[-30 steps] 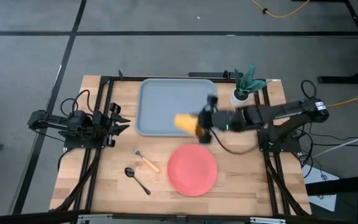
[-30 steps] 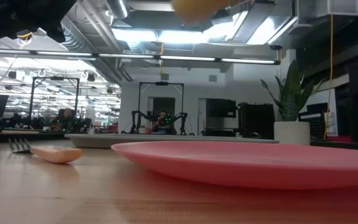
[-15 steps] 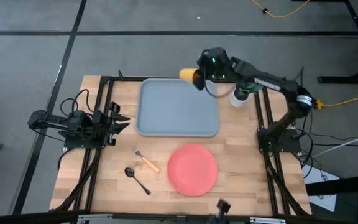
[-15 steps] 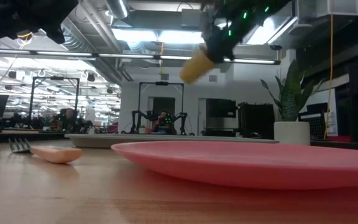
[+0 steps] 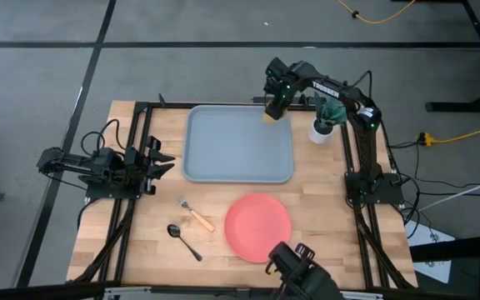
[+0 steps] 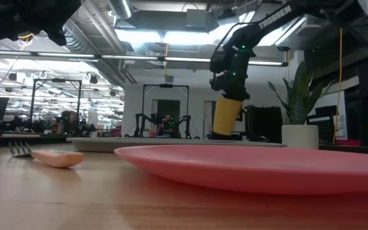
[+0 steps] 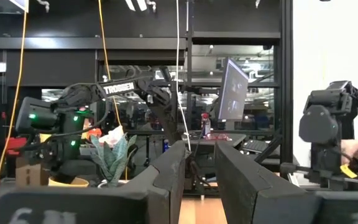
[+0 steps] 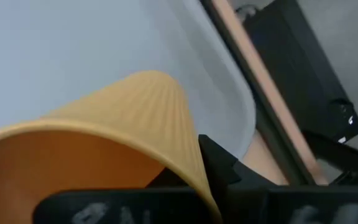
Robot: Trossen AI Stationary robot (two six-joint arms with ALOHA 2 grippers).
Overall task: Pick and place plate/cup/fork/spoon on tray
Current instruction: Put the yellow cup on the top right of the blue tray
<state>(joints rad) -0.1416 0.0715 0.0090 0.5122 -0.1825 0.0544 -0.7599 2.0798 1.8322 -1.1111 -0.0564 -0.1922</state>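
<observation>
Carrying the cup to the tray; entries run from largest item to smallest.

Tray [image 5: 223, 146]: large rectangular light blue-grey tray with rounded corners and raised rim, at the far middle of the table. Nothing else lies on it.

Plate [image 5: 258, 227]: round flat coral-pink plate, plain, on the bare wood just near of the tray. Untouched.

Right gripper [image 5: 272, 108]: one second ago it held the cup above the table between tray and plate; half a second ago it was past the tray's far rim; now it has come down over the tray's far right corner. Its fingers are clamped on the cup.

Cup [image 6: 226, 115]: small yellow-orange cylinder with fine ribbing on its wall, seen in the right wrist view with the open mouth towards the camera. In the low view it stands slightly tilted, its base at or just above the tray surface; contact cannot be confirmed. Judged close to release, which would make the first of four items placed.

Fork [image 5: 197, 216]: metal head, light orange handle, left of the plate.

Spoon [image 5: 183, 239]: dark metal, oval bowl, just beside the fork.

Left gripper [image 5: 158, 162]: waiting at the table's left edge, fingers parted, empty.
</observation>
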